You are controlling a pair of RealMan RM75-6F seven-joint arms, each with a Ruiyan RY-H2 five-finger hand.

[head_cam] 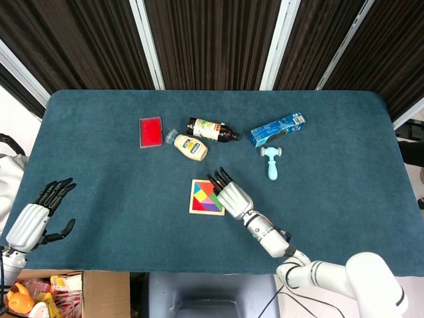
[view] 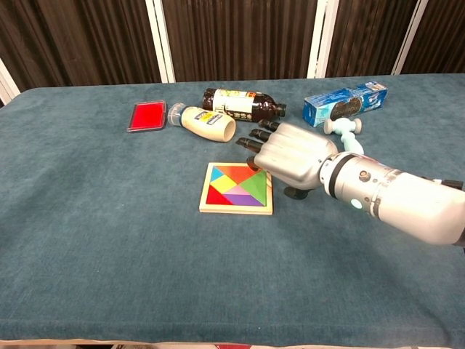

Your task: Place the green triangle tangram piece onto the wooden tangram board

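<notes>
The wooden tangram board (view: 236, 211) lies mid-table, filled with coloured pieces. The green triangle (view: 255, 188) lies flat in its right half, next to the red and purple pieces. My right hand (view: 290, 155) hovers palm down over the board's far right corner, fingers stretched out and holding nothing; its dark fingertips (view: 251, 139) point toward the bottles. In the head view the same right hand (head_cam: 232, 196) covers the right edge of the board (head_cam: 191, 197). My left hand (head_cam: 30, 222) hangs off the table's near left edge, fingers spread and empty.
Behind the board lie a mayonnaise bottle (view: 203, 122) and a dark sauce bottle (view: 236, 102). A red flat box (view: 147, 115) sits at the far left. A blue carton (view: 345, 102) and a light blue toy hammer (view: 343, 128) lie beyond my right wrist.
</notes>
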